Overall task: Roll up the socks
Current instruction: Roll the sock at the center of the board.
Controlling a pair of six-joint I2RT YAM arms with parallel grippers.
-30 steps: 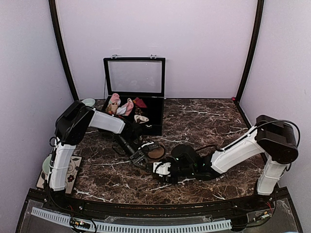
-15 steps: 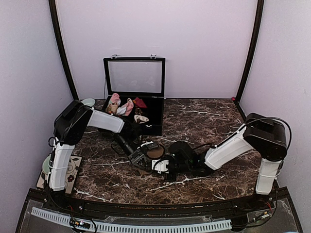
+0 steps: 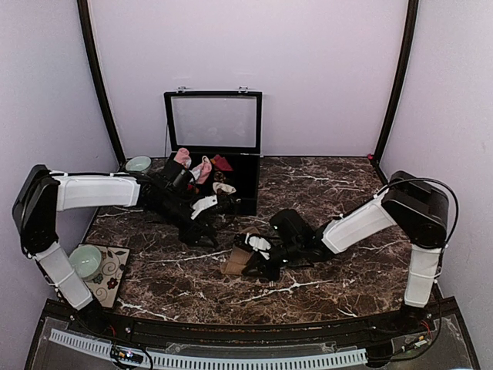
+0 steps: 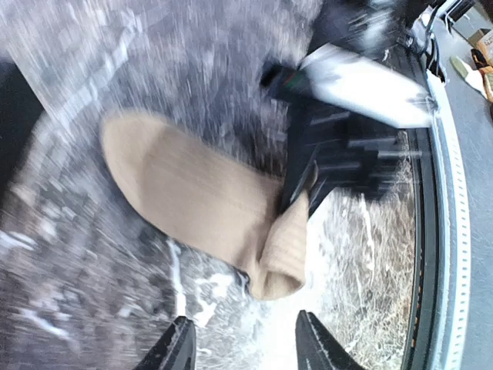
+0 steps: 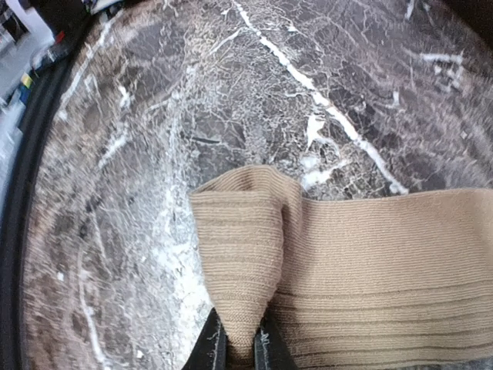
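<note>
Dark marble veined with white forms the worktop (image 3: 331, 193), closed in by pale lilac walls; seen from above, a black case (image 3: 248, 202) with its glass lid raised stands at the back, holding pink-and-white bundles (image 3: 182, 159), a dark red bundle (image 3: 222, 162) and a cream sock (image 3: 224, 187); a green bowl (image 3: 86, 260) sits on a patterned mat (image 3: 117, 271) at the near left; the left arm (image 3: 96, 190) reaches across in front of the case, while the right arm (image 3: 358, 223) stretches low to the middle, where the right claw (image 3: 248, 260) meets the tan sock (image 3: 233, 264) lying on the marble; the left wrist view is blurred, yet the left claw (image 4: 243, 351) shows its fingers apart with nothing between them, above the worktop near the sock's folded end, well clear of it; the right wrist view has the right claw's fingers pressed together on a raised fold at the sock's ribbed end, the rest lying flat toward the right.
</note>
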